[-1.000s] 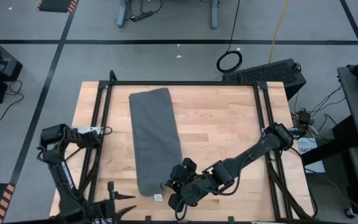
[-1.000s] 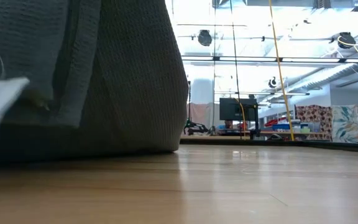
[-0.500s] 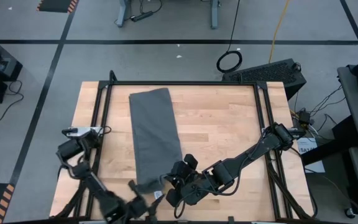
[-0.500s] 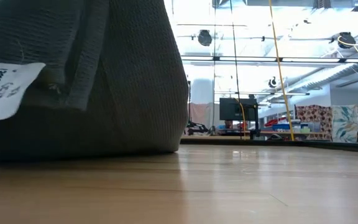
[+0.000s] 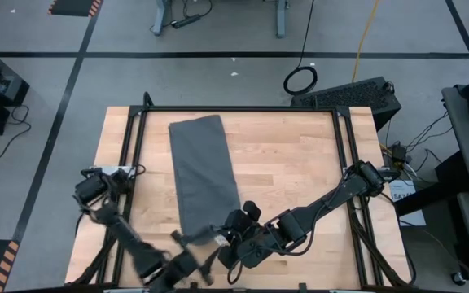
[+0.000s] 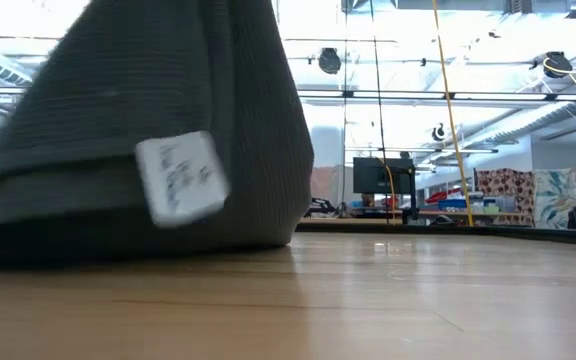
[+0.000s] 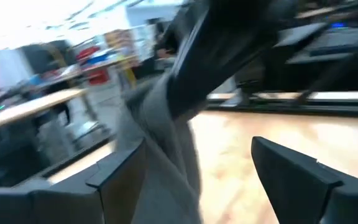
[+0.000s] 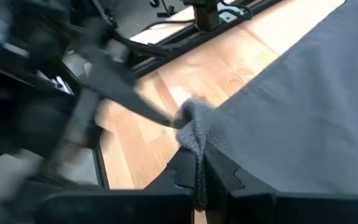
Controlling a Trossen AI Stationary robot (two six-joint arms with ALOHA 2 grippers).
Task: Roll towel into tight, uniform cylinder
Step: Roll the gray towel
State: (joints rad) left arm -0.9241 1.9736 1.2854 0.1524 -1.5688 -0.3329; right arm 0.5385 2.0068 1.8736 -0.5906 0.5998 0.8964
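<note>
right gripper (image 8: 199, 163): pinching towel (image 5: 202, 167) corner; left gripper (image 7: 194, 171): spread, towel edge between jaws

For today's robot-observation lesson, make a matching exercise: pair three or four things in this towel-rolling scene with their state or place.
1. dark grey soft cloth towel
2. left claw
3. right claw
4. small white tag

a. open, near the towel's near end
b. shut on the towel's near edge
c. lying long and flat, near end lifted
d. hanging on the lifted cloth

Pairs: 1-c, 2-a, 3-b, 4-d
</note>
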